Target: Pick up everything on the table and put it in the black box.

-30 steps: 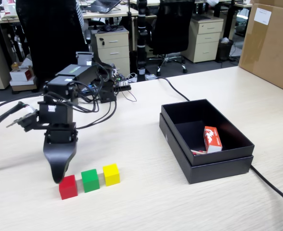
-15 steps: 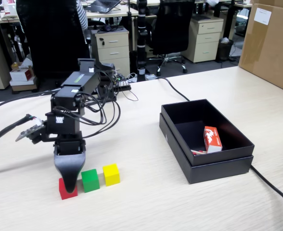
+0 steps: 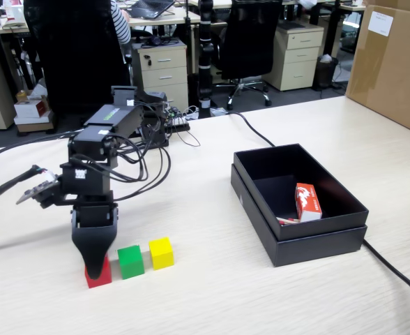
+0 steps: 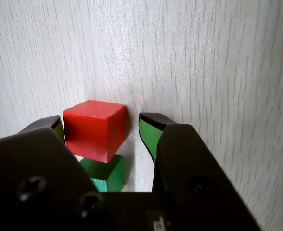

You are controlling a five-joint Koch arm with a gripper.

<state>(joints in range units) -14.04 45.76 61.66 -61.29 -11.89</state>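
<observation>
Nearest the camera in the fixed view, three small plain cubes sit in a row on the pale wood-grain laminate desk (image 3: 212,293): a small red cube (image 3: 99,275) at the left, a small green cube (image 3: 130,261) just beside it, and a small yellow cube (image 3: 161,252) at the right. The black pincer (image 4: 103,126) of the arm stands over the red cube, tips down. In the wrist view its jaws are parted, one on each side of the red cube; the left jaw is close against it and a gap shows at the right jaw.

To the right, well apart from the cubes, lies the shallow matte black cardboard box (image 3: 309,244) with a stepped double rim. Inside it, against the near right wall, rests a red-and-white printed carton (image 3: 307,202); its printing is too small to read. Bare desk lies between cubes and box. A black cable (image 3: 393,269) runs past the box's near right corner. At the far right stands a big brown cardboard carton (image 3: 393,66) with a white label, unreadable.
</observation>
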